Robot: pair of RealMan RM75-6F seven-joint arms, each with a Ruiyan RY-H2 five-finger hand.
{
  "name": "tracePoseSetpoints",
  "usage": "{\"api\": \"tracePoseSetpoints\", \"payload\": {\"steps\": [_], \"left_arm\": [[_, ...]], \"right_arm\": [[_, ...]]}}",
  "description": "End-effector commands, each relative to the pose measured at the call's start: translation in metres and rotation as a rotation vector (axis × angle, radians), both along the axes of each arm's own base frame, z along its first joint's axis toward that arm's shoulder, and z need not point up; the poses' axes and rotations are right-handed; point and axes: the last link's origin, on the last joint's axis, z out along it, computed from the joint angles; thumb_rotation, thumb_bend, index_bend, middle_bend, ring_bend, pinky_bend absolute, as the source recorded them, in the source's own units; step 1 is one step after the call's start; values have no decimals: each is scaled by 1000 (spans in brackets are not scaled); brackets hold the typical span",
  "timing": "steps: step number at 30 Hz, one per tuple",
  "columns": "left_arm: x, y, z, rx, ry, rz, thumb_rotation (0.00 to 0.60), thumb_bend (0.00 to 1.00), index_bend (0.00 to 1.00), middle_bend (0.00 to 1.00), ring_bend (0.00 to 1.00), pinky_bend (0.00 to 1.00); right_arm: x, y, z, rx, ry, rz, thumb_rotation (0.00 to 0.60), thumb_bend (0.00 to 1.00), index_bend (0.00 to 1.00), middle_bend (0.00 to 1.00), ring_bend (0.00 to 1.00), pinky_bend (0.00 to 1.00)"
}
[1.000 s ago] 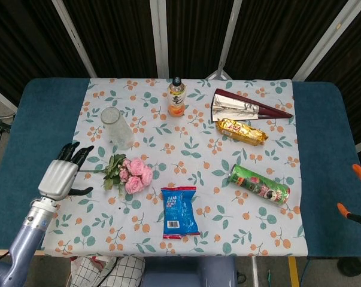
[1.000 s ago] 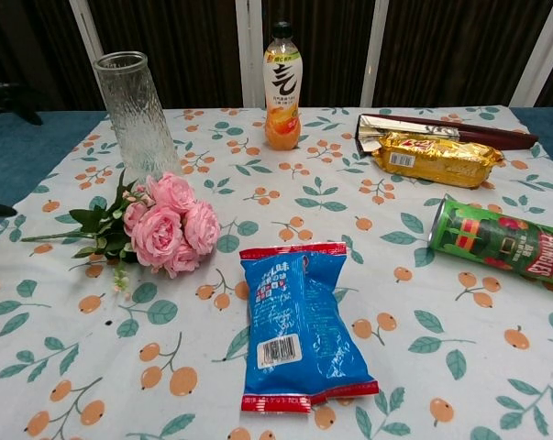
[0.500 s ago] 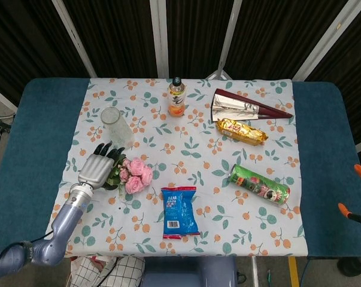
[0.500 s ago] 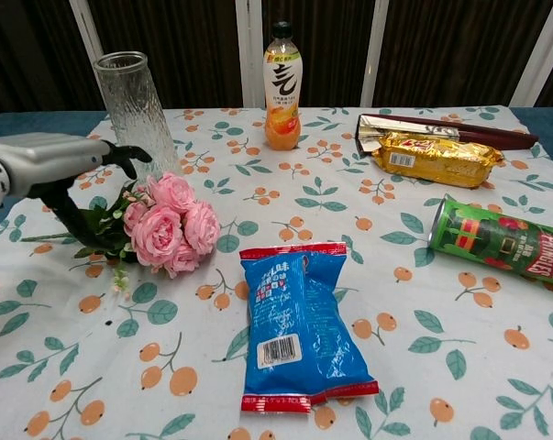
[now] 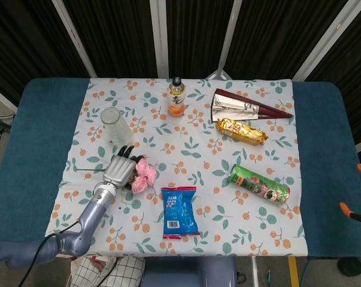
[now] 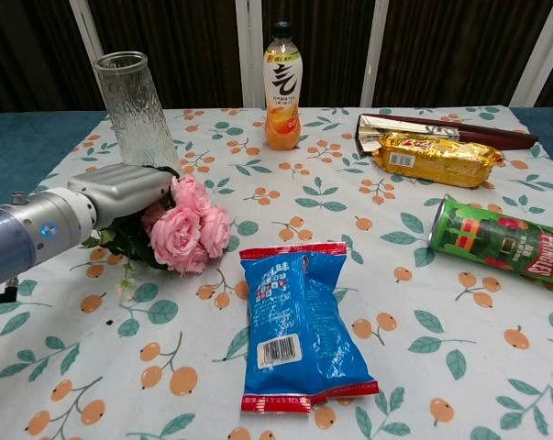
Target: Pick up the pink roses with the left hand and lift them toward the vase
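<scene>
robot hand [image 6: 129, 190] now over roses [image 6: 192, 233]

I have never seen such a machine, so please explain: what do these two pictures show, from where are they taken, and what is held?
A two-armed robot works at a table. One camera looks down from its head, the other looks forward from its chest. Its left hand lies over the pink roses, at their leafy stems; whether it grips them is hidden. The vase stands just behind. Also there: a bottle, a blue packet, a green can and a gold packet. Only orange tips of the right hand show.
</scene>
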Motion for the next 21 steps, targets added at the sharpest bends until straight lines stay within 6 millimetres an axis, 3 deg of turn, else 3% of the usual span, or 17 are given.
{"api": "tracePoseSetpoints", "payload": {"steps": [1,9,15,16,21], "left_arm": [[4,1,3,37,-35,-27,600,349,427,561,141,24],[22,-2,32,82,-150,-83,600,357,488,621,201,43],[71,-5,78,99,-399,-181,600,350,494,627,228,77],[87,-5,91,111,-456,-214,600,348,491,624,228,77],[134,-3,137,141,-569,-310,600,346,489,622,228,76]], "right_arm": [[0,0,0,-5,-4,4,600,240,140,45,124,79],[-1,0,-3,-17,-16,-18,600,240,139,45,124,80],[-2,-2,-6,-13,-16,-34,600,239,140,45,124,79],[-2,-2,-6,-11,-14,-38,600,240,140,45,124,80],[-5,-4,-8,-12,-13,-56,600,239,140,45,124,79]]}}
